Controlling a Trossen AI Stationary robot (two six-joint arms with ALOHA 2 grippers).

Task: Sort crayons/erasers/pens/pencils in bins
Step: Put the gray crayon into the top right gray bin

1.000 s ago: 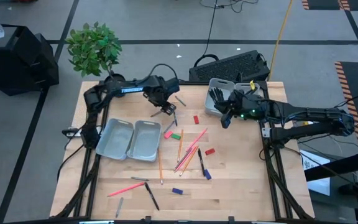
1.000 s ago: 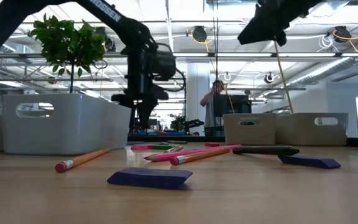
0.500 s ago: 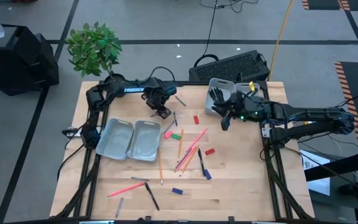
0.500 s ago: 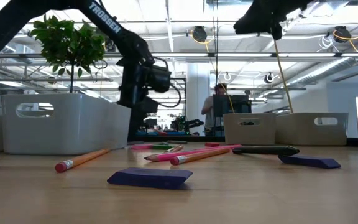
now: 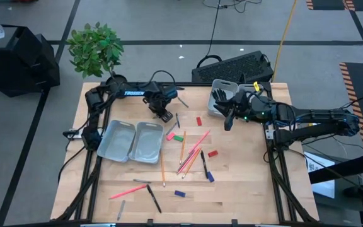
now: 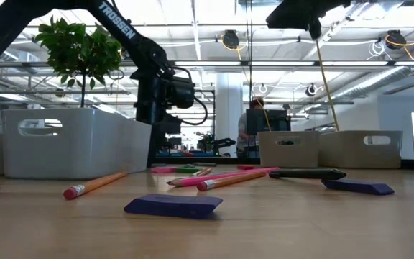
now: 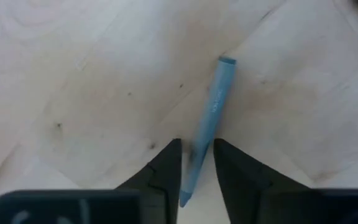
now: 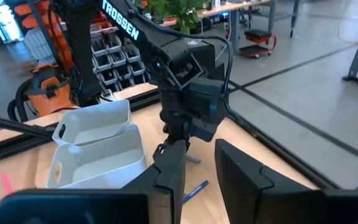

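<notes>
Left gripper [image 5: 164,116] hung low over the tabletop [image 5: 244,189] near the middle of its far edge, its two dark fingers [image 7: 166,168] a narrow gap apart and straddling one end of a blue crayon [image 7: 207,124] that lay flat on the wood; whether the pads touched the crayon could not be told. Just toward the near edge from it, one pair of grey bins [image 5: 131,142] sat side by side on the left half of the tabletop. The right gripper [image 5: 227,120] hovered above the wood close to the far right corner, beside the other pair of bins [image 5: 222,98], with its fingers [image 8: 169,171] apart and nothing between them. A loose cluster of orange and pink pencils [image 5: 191,154] lay around the middle of the tabletop, with a green eraser [image 5: 178,138] and a pink one just beside it on the side toward the left bins, a red eraser [image 5: 199,120] closer to the far edge and another red one [image 5: 212,153] to the right of the cluster. A black pen [image 5: 154,198] lay near the near edge, a pink pencil [image 5: 128,191] to its left and a blue eraser [image 5: 179,193] to its right. A potted plant [image 5: 95,49] stood off the far left corner.
</notes>
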